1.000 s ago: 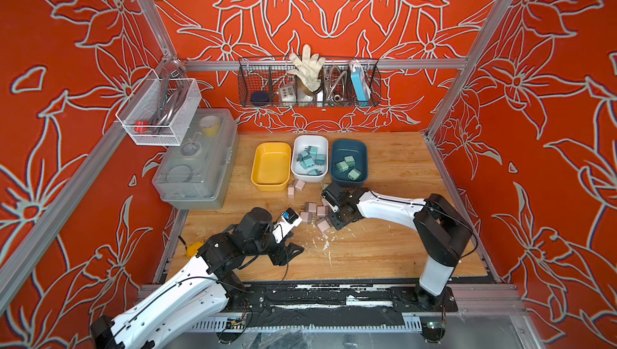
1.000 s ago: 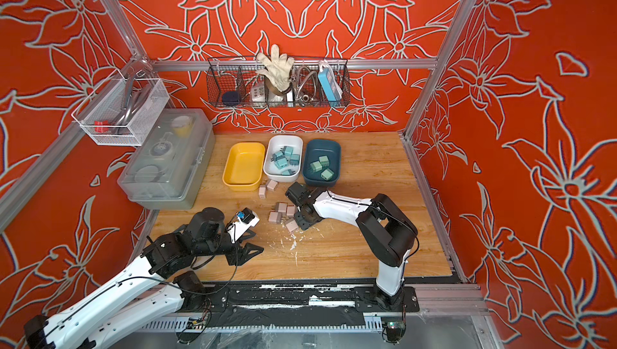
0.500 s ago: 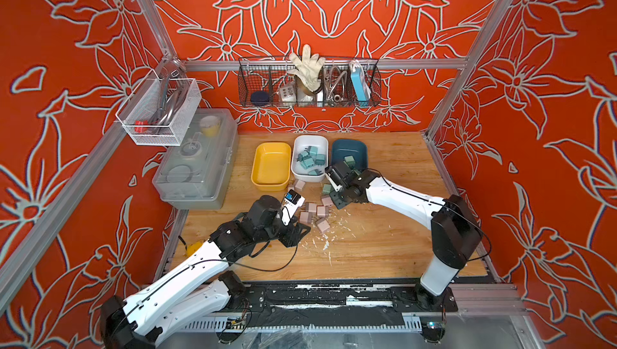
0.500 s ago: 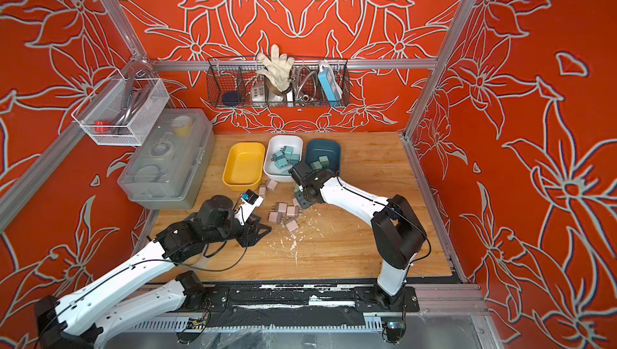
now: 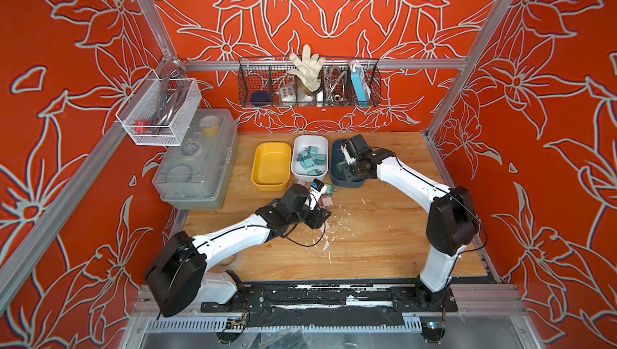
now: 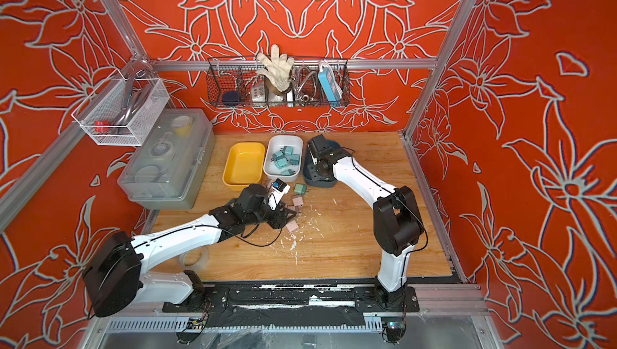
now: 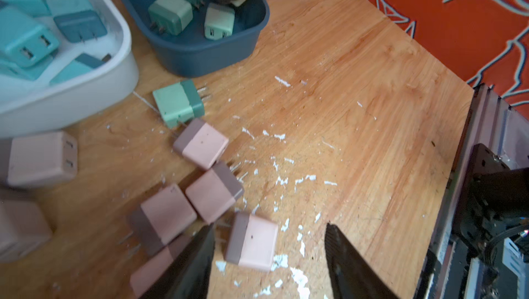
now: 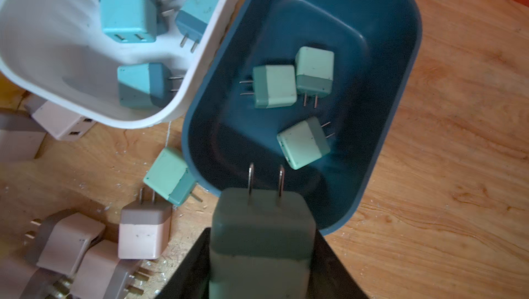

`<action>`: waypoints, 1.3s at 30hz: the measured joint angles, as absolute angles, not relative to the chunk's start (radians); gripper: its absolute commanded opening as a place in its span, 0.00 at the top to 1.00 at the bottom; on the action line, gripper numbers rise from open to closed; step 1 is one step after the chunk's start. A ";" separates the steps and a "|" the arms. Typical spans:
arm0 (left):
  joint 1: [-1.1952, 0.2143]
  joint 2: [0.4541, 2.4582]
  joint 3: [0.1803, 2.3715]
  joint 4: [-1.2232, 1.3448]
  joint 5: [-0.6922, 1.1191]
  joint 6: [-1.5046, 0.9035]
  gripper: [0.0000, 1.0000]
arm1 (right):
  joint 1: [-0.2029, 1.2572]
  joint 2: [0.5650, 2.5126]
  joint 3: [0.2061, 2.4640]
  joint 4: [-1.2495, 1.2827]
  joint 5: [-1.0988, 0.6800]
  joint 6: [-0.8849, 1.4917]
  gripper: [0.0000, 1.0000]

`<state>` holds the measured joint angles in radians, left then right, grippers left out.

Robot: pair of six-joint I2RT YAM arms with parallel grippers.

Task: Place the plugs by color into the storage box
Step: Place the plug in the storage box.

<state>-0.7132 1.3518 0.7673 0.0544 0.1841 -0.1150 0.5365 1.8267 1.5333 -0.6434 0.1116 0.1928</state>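
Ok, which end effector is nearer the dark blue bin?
Right. The right end effector hangs over the dark blue bin, gripping a green plug; the left end effector is over the pink plugs on the table.

The left arm (image 5: 230,237) and the right arm (image 5: 407,180) are both built of smooth white link shells joined by bulky matte-black joint housings. The largest housing on each is a rounded elbow drum (image 5: 173,274), and small dark screw heads dot the white shells. A thin black cable (image 5: 302,243) loops off the left arm and another runs along the right arm's white link, while a small white camera module (image 5: 317,188) with a blue patch sits at the left wrist. In the left wrist view the fingers (image 7: 343,260) are black tapering wedges, finely ribbed on the inner face.
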 measured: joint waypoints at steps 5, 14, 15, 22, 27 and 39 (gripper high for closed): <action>-0.713 1.465 0.847 0.114 0.216 -0.103 0.38 | 0.494 1.881 1.588 -0.651 0.102 0.176 0.64; -0.713 1.601 0.945 0.114 0.249 -0.092 0.39 | 0.425 1.974 1.686 -0.664 0.074 0.150 0.64; -0.713 1.604 0.953 0.114 0.249 -0.086 0.39 | 0.417 1.983 1.697 -0.666 0.072 0.147 0.64; -0.694 1.649 1.029 0.123 0.248 -0.051 0.40 | 0.373 2.045 1.771 -0.677 0.051 0.137 0.64; -0.661 1.711 1.068 0.136 0.249 -0.051 0.41 | 0.348 2.098 1.819 -0.678 0.041 0.133 0.62; -0.615 1.753 1.080 0.145 0.270 -0.105 0.45 | 0.319 2.310 2.014 -0.655 -0.028 0.149 0.55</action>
<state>-0.6151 1.7535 1.0798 0.1448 0.2699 -0.1047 0.3195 2.3096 2.0144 -0.6552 -0.0280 0.1486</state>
